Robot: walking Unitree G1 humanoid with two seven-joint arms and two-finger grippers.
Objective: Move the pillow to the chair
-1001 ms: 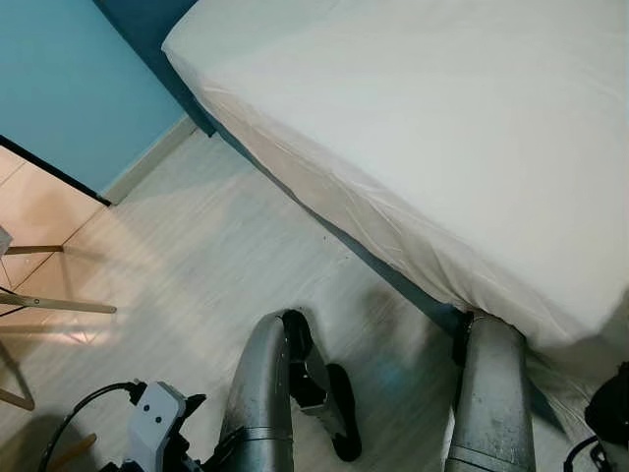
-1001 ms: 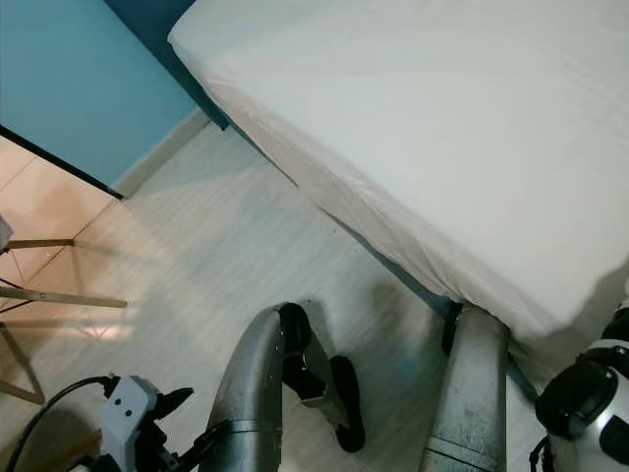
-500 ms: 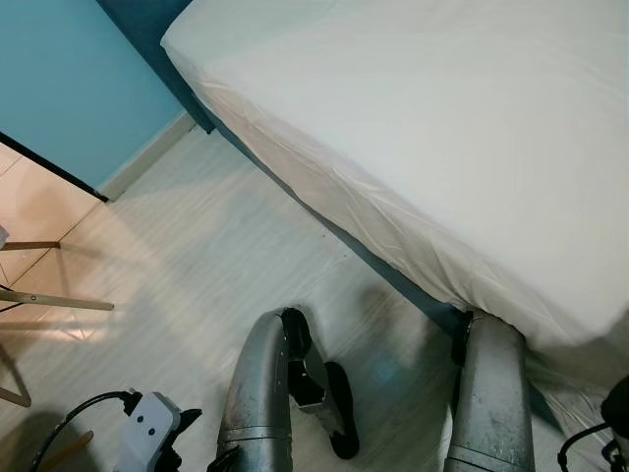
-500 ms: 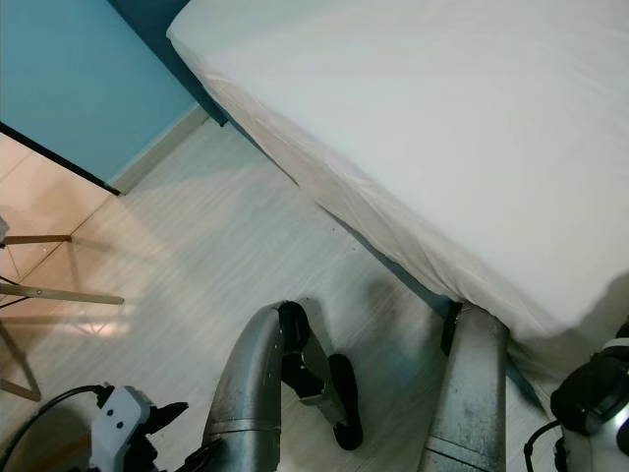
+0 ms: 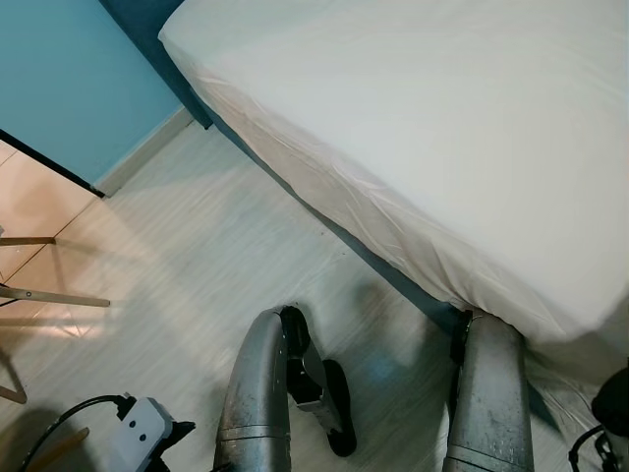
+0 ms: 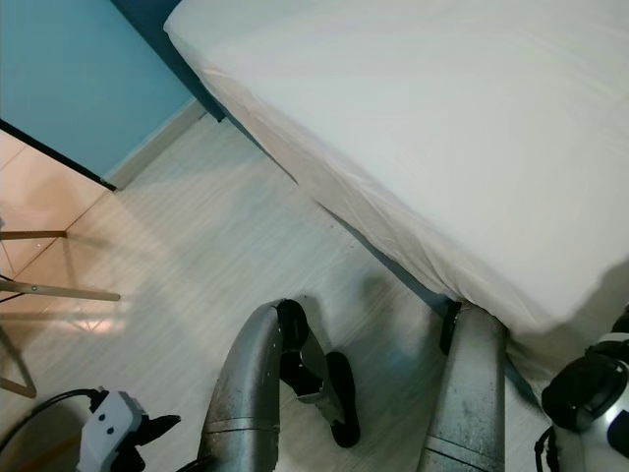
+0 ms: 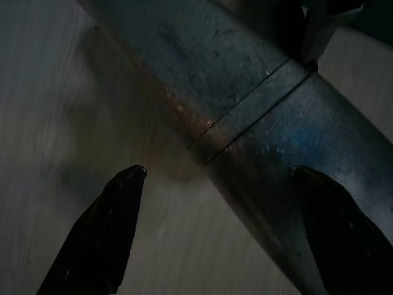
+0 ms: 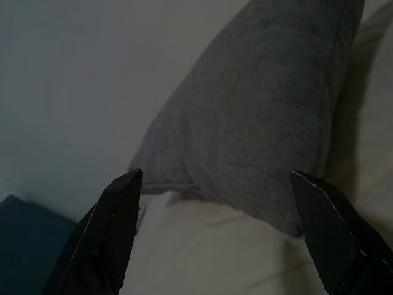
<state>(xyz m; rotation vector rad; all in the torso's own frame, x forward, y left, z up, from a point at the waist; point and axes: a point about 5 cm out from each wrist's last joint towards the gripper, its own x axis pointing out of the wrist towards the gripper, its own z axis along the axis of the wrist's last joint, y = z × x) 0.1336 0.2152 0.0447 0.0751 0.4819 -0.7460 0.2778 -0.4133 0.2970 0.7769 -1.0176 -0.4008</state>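
Pillow (image 8: 258, 117) sits untouched: one grey cushion lying on the pale sheet of the bed (image 5: 442, 128), seen in the right wrist view between the two black fingers of the right gripper (image 8: 221, 227). Those fingers are spread wide and hold nothing; they point at the pillow but do not touch it.

Going left to right in the head views: thin wooden legs at the far left edge (image 5: 49, 295), which may belong to the chair, though too little shows to be sure; a blue wall (image 5: 69, 79) behind; a light wood floor (image 5: 197, 256); then the one bed filling the right half.

The left gripper (image 7: 221, 227) hangs idle beside the robot's own silver limb, its fingers likewise spread and empty.

By the look of it, the task has barely begun. Nothing is grasped, and the reach, the grasp, the carry and the placing on the chair are all still to do.
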